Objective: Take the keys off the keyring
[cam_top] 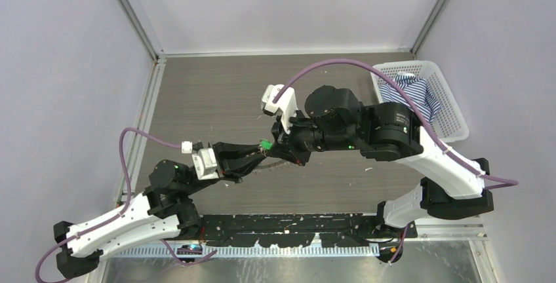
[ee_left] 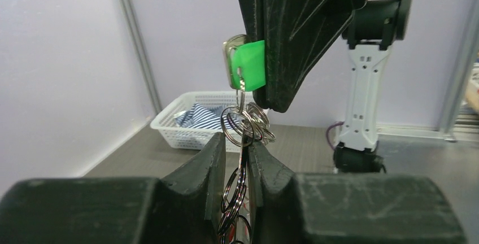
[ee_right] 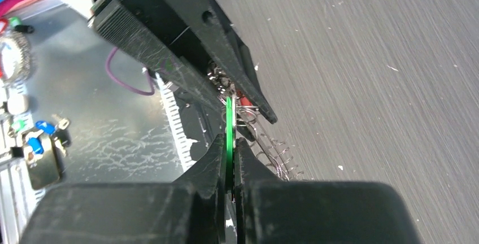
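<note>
Grey table [cam_top: 216, 93] | right hand [ee_right: 228, 145] clamps green key [ee_right: 229, 117] | keyring [ee_left: 244, 124] stretched toward left hand [ee_left: 237, 153], narrow around it

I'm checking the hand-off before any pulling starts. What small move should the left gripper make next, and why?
Probably close the left gripper fully on the keyring: its fingers flank it, firm contact unclear, while the right gripper pinches the green key above.

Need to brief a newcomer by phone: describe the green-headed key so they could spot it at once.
Start above the middle of the grey table. There the right gripper, reaching from the white basket side, is shut on the green-headed key, silvery key rings hanging below. Its bright green plastic head sets it apart from that bare metal.
</note>
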